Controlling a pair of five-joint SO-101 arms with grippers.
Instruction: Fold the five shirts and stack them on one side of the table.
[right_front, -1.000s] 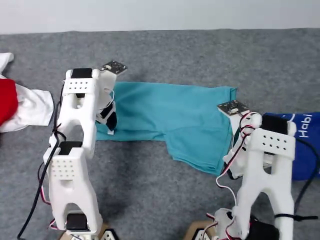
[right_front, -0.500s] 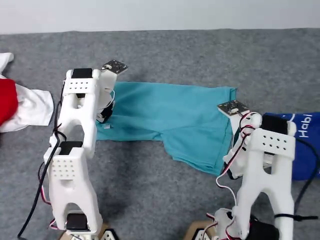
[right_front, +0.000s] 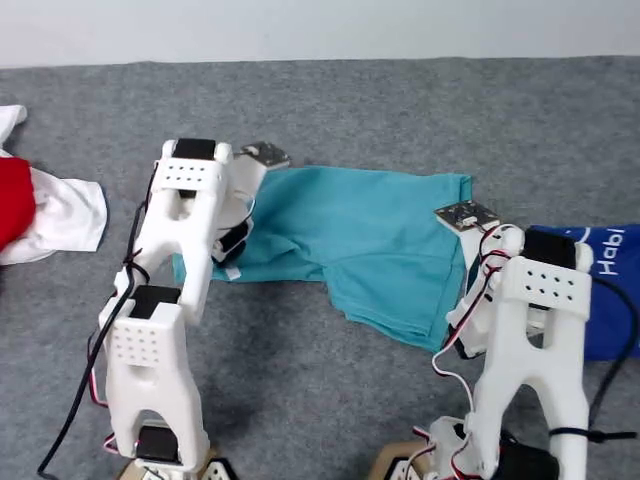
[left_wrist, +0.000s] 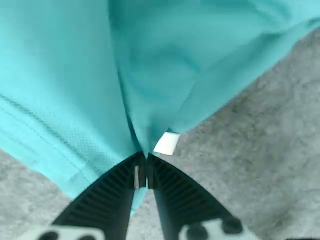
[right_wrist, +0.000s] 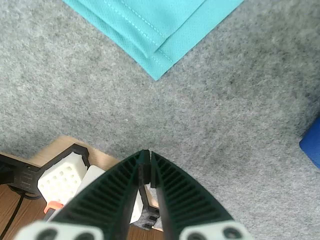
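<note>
Left gripper (left_wrist: 142, 159) pinched tight on teal shirt (right_front: 370, 225) at its tagged edge, likely for folding across; right gripper (right_wrist: 146, 156) closed, empty.

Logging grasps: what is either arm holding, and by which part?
Left jaws pinch the teal shirt by a fold of cloth beside its white tag; right jaws are shut on nothing.

Tabletop (right_front: 400, 110): grey felt-type cover, full width. Teal shirt (right_front: 370, 230) lies approx. centre, partly folded, one end bunched. Blue shirt (right_front: 610, 300) at R edge, near teal shirt. White garment (right_front: 65, 215) at L edge, touching red garment (right_front: 12, 200); both well apart from teal shirt.
</note>
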